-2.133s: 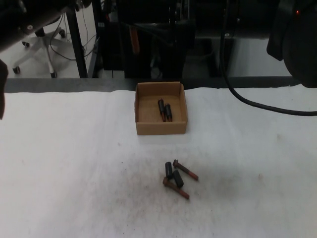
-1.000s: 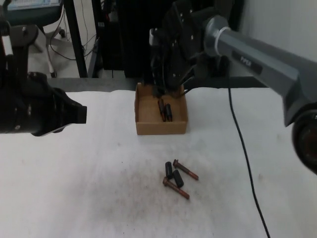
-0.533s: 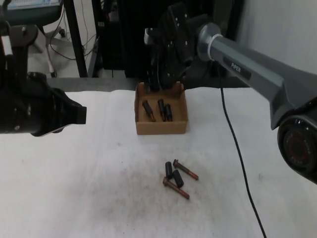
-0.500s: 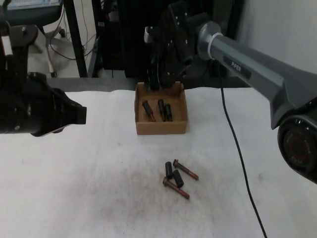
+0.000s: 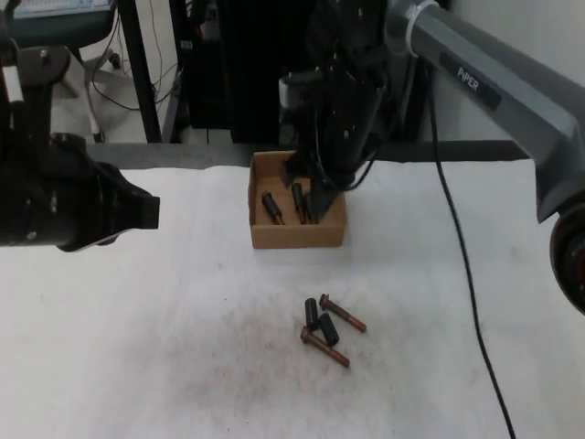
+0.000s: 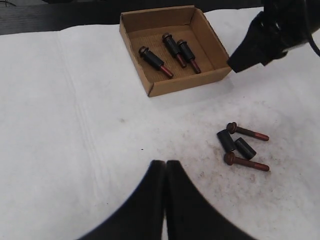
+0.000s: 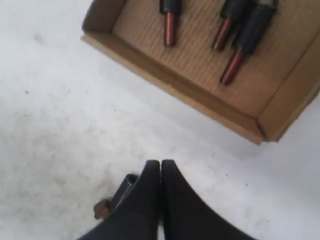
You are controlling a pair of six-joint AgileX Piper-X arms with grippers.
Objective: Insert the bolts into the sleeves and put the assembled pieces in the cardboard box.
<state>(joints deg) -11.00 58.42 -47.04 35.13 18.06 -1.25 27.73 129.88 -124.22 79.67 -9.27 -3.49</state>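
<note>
We see two loose rust-red bolts (image 6: pixel 247 133) and two black tube sleeves (image 6: pixel 226 141) lying flat in one cluster on the white bench (image 6: pixel 60 150), on the robot's side of the brown cardboard box (image 6: pixel 172 86), which holds three assembled pieces (image 6: pixel 156 62). The bolts lie roughly parallel. The right gripper (image 7: pixel 160 163), jaws closed and empty, looks nearer the cluster. The left gripper (image 6: pixel 165 163) also has its jaws closed, off to the side

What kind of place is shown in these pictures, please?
Probably a robotics lab or workshop: a robot arm hangs over a cardboard box on a white-covered bench, with an office chair on the floor behind.
</note>
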